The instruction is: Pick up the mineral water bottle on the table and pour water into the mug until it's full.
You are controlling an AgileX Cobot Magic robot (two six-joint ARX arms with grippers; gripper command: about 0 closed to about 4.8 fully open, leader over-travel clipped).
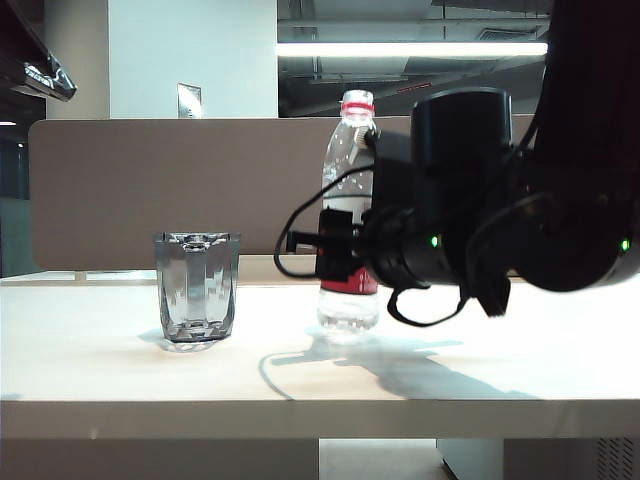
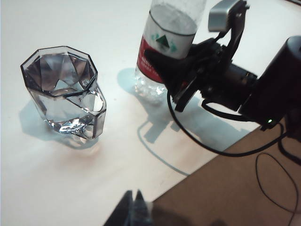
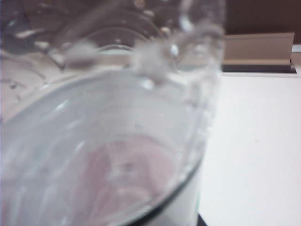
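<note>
The mineral water bottle (image 1: 347, 185) stands upright near the middle of the table (image 1: 120, 370), clear with a red neck ring and a red label. My right gripper (image 1: 335, 245) reaches in from the right and is shut on it at the label. The left wrist view shows the black fingers (image 2: 157, 57) wrapped round the bottle (image 2: 171, 28). In the right wrist view the bottle (image 3: 108, 141) fills most of the picture, blurred. The smoky faceted mug (image 1: 196, 288) stands to the left, apart from the bottle. My left gripper (image 2: 134, 201) is shut, empty, short of the mug (image 2: 63, 92).
A brown-grey divider panel (image 1: 130, 190) runs along the back of the table. The right arm's bulky black body (image 1: 560, 200) and a loose cable (image 1: 425, 318) hang over the table's right half. The table's front edge (image 2: 188, 174) lies close to my left gripper.
</note>
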